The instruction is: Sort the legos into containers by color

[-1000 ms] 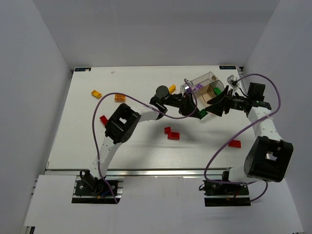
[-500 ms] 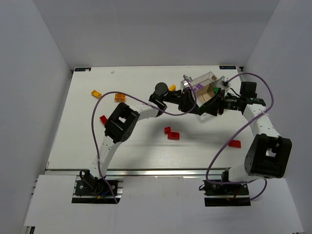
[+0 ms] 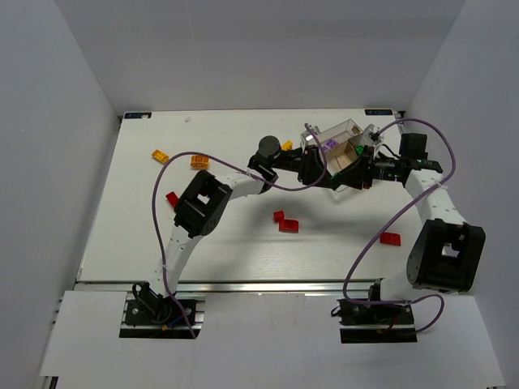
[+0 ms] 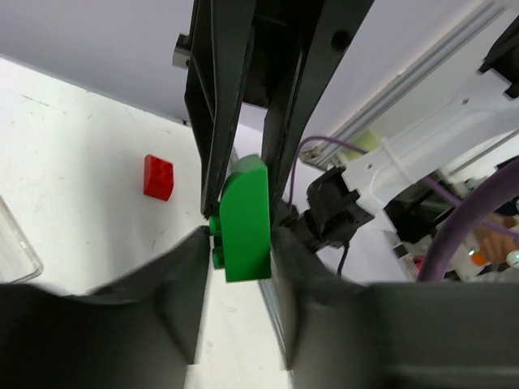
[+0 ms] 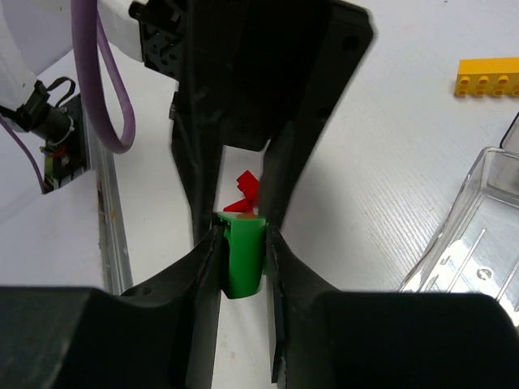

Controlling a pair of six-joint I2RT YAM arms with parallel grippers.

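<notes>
A green lego hangs above the table just in front of the clear box. My left gripper is opening to let go of it. From the opposite side my right gripper is shut on the same green lego, both fingers pressed against its sides. In the top view the two grippers meet tip to tip, left gripper and right gripper. A purple lego lies in one compartment of the box.
Red legos lie mid-table, another red one to the right and one to the left. Orange and yellow legos lie at the back left, one close to the box. The box wall stands behind my right gripper.
My right gripper has moved left towards the left gripper and closed its fingers on the green lego. The left gripper has shifted slightly back and begun to open.
</notes>
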